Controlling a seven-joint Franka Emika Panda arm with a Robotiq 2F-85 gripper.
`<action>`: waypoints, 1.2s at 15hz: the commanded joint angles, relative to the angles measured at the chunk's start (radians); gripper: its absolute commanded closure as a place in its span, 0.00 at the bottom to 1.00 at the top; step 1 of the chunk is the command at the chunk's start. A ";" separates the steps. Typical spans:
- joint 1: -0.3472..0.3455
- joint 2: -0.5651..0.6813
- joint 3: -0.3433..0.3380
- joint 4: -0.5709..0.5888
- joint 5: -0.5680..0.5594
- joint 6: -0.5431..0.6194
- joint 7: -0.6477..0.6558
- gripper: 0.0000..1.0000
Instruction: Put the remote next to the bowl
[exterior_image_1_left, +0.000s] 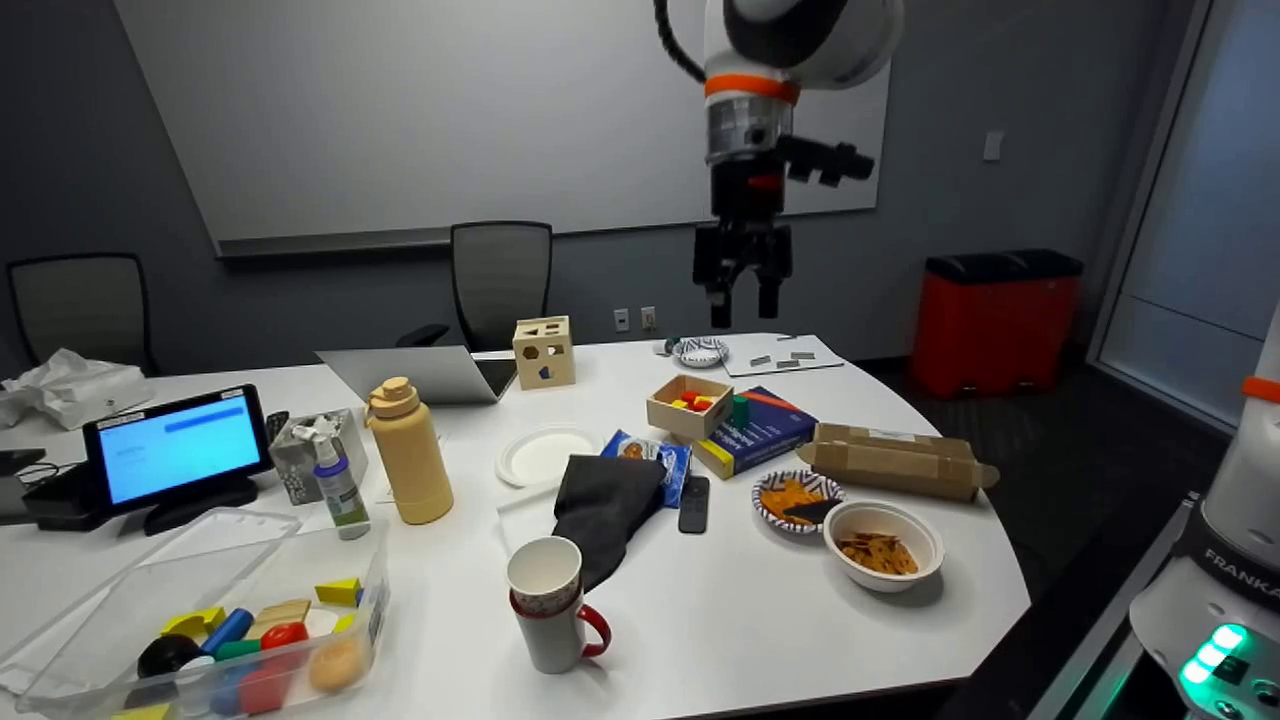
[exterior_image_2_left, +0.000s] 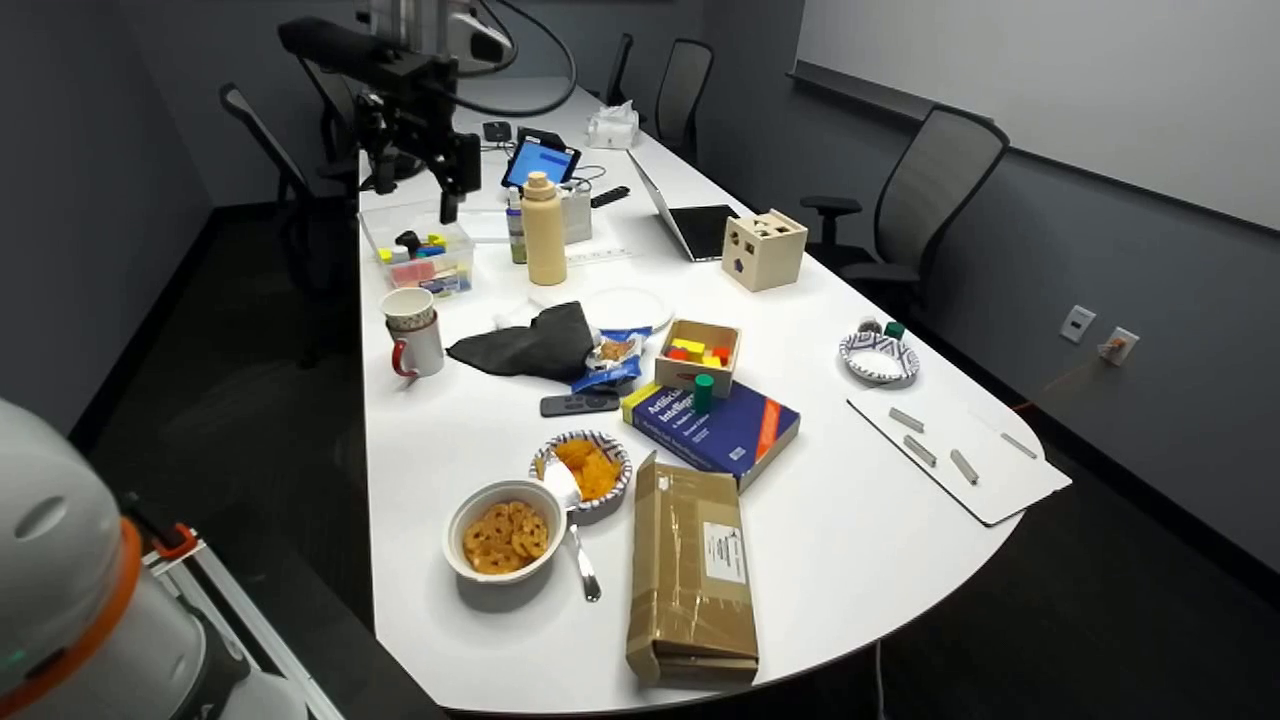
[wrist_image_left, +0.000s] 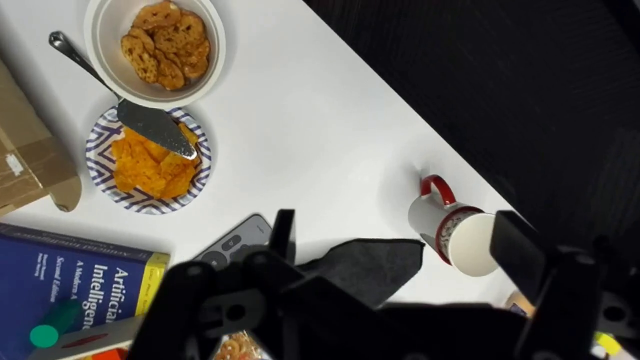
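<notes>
My gripper (exterior_image_1_left: 744, 308) is raised above the one white surface (exterior_image_2_left: 820, 570), its two fingers parted wide with nothing between them. One dark remote (exterior_image_2_left: 579, 404) lies flat there, just beside one book (exterior_image_2_left: 715, 430), one blue packet (exterior_image_2_left: 612, 372) and one black cloth (exterior_image_1_left: 610, 500); in the wrist view a finger of mine hides part of it. Bowls number three: one white bowl (wrist_image_left: 105, 55) of brown snacks (wrist_image_left: 167, 47), apart from the remote; one patterned bowl (wrist_image_left: 100, 170) of orange chips (wrist_image_left: 145, 170), nearer to it; and a second patterned bowl (exterior_image_2_left: 880, 362), near one white board (exterior_image_2_left: 940, 490) bearing four short grey bars (exterior_image_2_left: 920, 450). One cake server (wrist_image_left: 155, 130) lies across the chips, its handle passing the white bowl's rim (whether they touch I cannot tell). One green cylinder (exterior_image_2_left: 704, 393) stands upright on the book, just beside one wooden box (exterior_image_2_left: 685, 373) of coloured blocks (exterior_image_2_left: 697, 352); one cardboard box (exterior_image_2_left: 690, 580) lies near the chips. One red-handled mug (exterior_image_1_left: 550, 640) has one cup (exterior_image_1_left: 545, 575) nested in it. Farther along the surface, in both exterior views, are one laptop (exterior_image_1_left: 410, 375), one tablet (exterior_image_1_left: 180, 440), one tan bottle (exterior_image_1_left: 410, 455), one spray bottle (exterior_image_1_left: 340, 490), one wooden cube (exterior_image_1_left: 545, 352) and one clear bin (exterior_image_1_left: 375, 610); in an exterior view, one further remote-like item (exterior_image_2_left: 610, 196) lies near the tablet.
</notes>
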 joint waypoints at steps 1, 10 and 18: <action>-0.036 0.206 0.007 0.033 0.000 0.133 0.056 0.00; -0.087 0.578 0.003 0.086 0.098 0.461 0.046 0.00; -0.137 0.806 -0.001 0.176 0.101 0.623 0.074 0.00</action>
